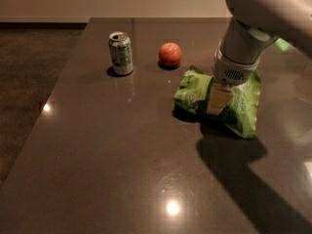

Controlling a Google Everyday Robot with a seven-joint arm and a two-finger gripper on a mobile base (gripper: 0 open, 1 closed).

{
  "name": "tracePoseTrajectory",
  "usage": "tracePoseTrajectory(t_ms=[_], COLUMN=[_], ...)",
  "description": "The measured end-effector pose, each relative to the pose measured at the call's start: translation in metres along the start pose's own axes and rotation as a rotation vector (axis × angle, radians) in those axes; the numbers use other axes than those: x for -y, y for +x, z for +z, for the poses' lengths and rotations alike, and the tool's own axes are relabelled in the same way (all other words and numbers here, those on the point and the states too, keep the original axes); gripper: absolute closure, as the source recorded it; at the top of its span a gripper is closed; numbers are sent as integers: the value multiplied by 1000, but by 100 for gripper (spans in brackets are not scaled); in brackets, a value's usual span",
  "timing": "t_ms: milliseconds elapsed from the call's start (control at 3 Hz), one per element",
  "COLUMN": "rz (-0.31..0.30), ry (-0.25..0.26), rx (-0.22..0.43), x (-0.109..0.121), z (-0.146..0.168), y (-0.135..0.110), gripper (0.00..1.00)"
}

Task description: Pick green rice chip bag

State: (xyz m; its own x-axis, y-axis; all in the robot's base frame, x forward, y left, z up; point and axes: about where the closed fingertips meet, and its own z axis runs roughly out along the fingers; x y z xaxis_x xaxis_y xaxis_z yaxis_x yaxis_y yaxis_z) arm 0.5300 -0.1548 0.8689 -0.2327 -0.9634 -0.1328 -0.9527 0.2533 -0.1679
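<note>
Three things on a dark, glossy worktop (122,155). Far left in the view: a green-and-white drink can (121,53), upright, tab end up. To its right, well apart from it: a round red-orange fruit (170,54). Nearer the camera and further right: the green rice chip bag (241,108), crumpled, lime green with a white label patch, near the fruit but not touching it. Above the bag: a pale grey arm (253,23) entering from the upper right corner, wrist pointed straight down. At its end, the hand (218,104), cream-coloured, set on the middle of the bag and touching it. Cannot tell how far open, but closing on the bag. Bag resting on the worktop. Heavy shadow of the arm across the worktop toward the lower right. Two bright light spots reflected on the surface, one at the left edge, one near the bottom.
</note>
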Motion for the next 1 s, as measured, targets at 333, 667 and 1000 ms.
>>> tracePoseTrajectory(t_ms=[333,667,1000], rz=[-67,-135,-186], ry=[0,-10,-9], rx=[11,40,87], x=[-2,-2,1], z=[-24,-55,-86], y=[-14,-27,-36], gripper=[87,100,100])
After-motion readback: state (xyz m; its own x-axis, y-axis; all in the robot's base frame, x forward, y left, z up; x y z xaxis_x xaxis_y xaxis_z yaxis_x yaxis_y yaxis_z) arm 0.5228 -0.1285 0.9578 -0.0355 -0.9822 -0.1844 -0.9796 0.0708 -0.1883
